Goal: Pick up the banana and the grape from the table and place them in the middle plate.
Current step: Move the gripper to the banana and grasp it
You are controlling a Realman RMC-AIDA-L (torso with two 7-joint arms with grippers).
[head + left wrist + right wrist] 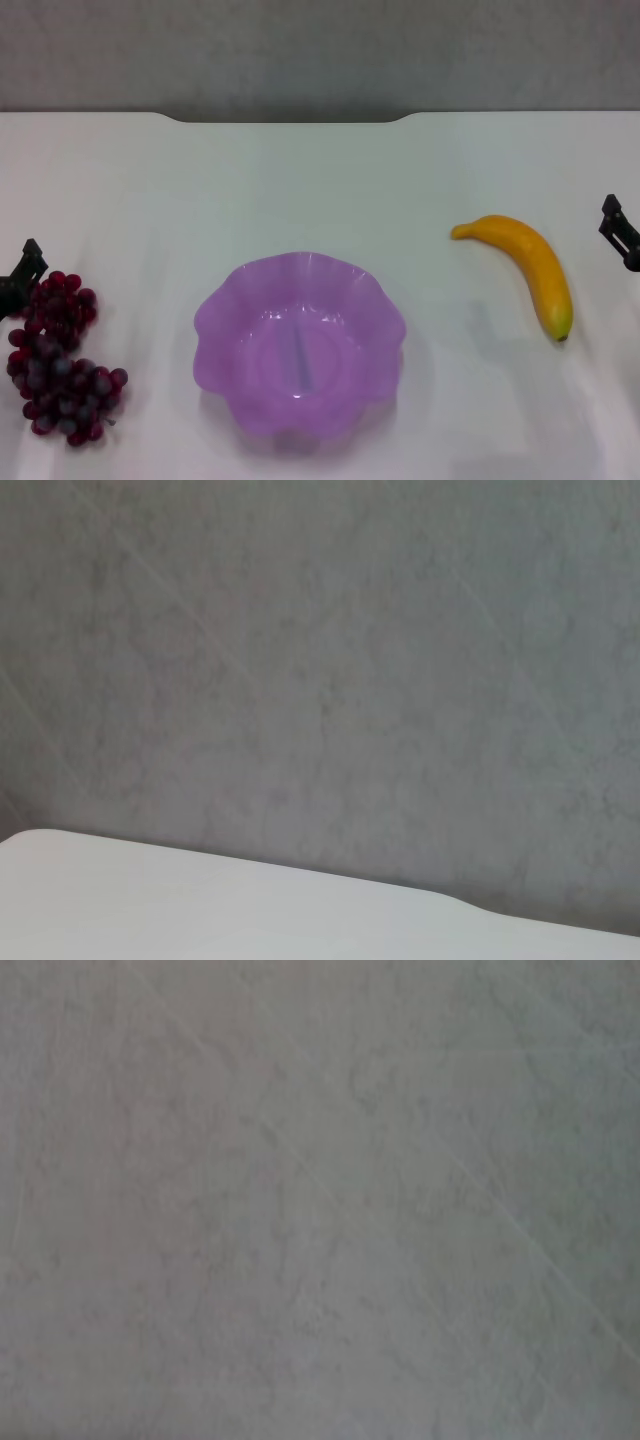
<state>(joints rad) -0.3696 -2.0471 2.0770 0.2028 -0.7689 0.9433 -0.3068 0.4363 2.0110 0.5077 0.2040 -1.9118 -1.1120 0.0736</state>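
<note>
The left hand [20, 272], fingers unreadable, sits just beside the dark red grape bunch [60, 358], soft and loose: grip its stem end. The right hand [622, 232], likewise unreadable, waits near the curved yellow banana [528, 268], smooth and firm: grasp mid-body. The scalloped translucent purple dish [215, 320] lies between on the white surface [320, 180].

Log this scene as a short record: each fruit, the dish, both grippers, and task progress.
banana: lying on the table, on the robot's right of the dish
grape: on the table, on the robot's left of the dish
middle plate: centre, holds no fruit
left gripper: at the left edge, beside the grape
right gripper: at the right edge, apart from the banana
progress: neither fruit placed yet
</note>
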